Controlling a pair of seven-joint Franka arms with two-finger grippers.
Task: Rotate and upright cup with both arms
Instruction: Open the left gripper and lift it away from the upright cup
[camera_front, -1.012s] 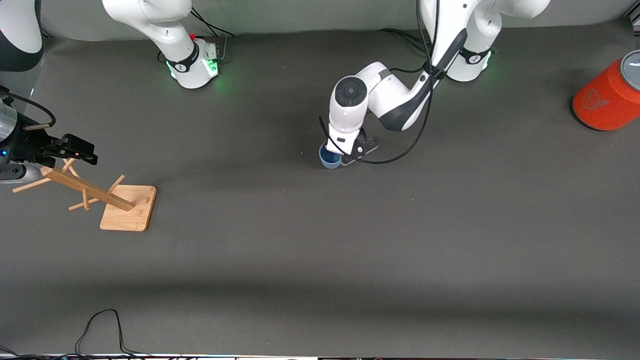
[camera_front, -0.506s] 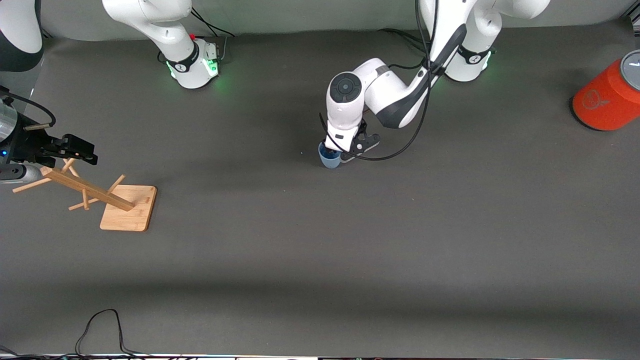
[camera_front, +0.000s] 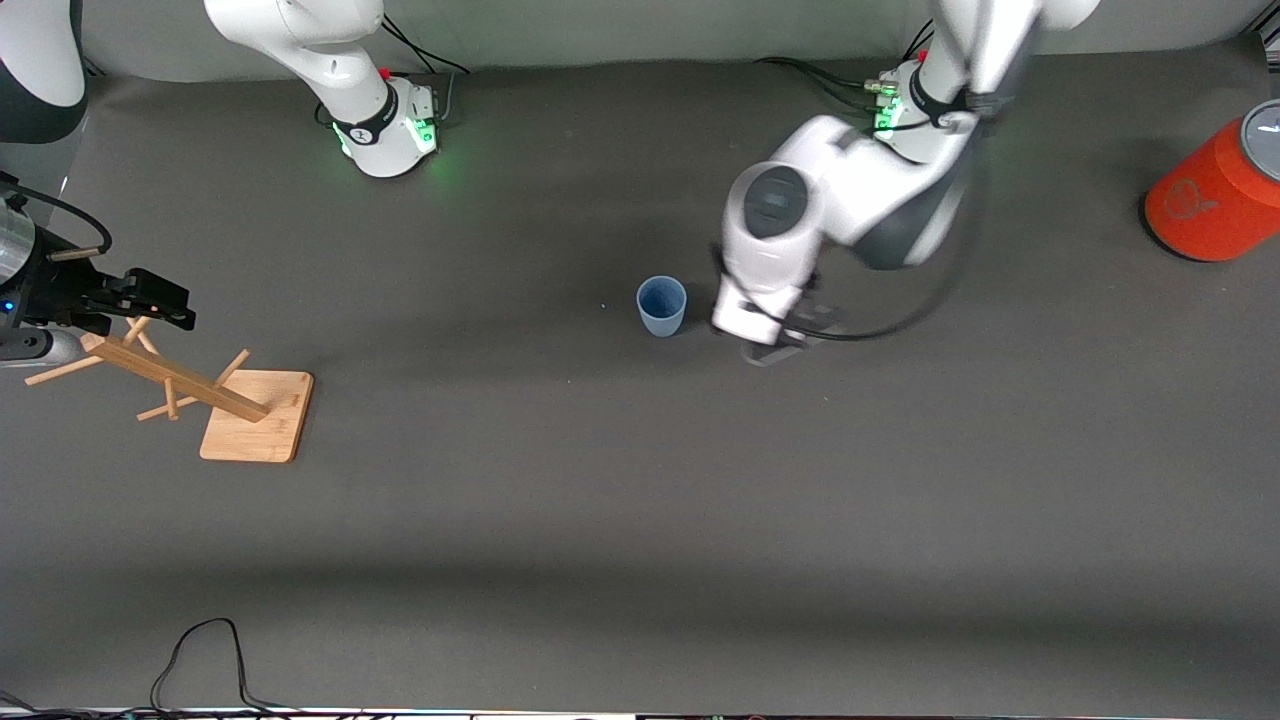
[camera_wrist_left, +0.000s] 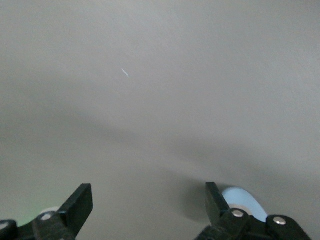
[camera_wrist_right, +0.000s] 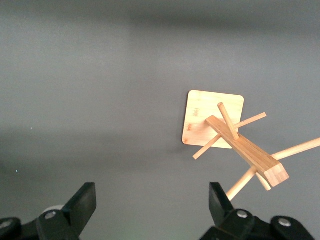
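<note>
The pale-blue cup (camera_front: 661, 305) stands upright, mouth up, on the dark table mat, with nothing touching it. My left gripper (camera_front: 775, 347) hangs beside the cup, toward the left arm's end of the table, mostly hidden under its white hand. In the left wrist view the left gripper (camera_wrist_left: 147, 192) is open over bare mat, and the cup's edge (camera_wrist_left: 247, 204) shows just outside one finger. My right gripper (camera_front: 172, 303) waits open over the wooden peg rack (camera_front: 180, 380) at the right arm's end. In the right wrist view the right gripper (camera_wrist_right: 150, 192) holds nothing.
The wooden rack (camera_wrist_right: 235, 137) stands on a square base (camera_front: 255, 415). A large orange can (camera_front: 1215, 195) with a grey top sits at the left arm's end. A black cable (camera_front: 200, 650) loops at the table edge nearest the front camera.
The left gripper opened, let go of the cup and swung away toward the left arm's end. The cup stayed upright in place. The right arm has not moved.
</note>
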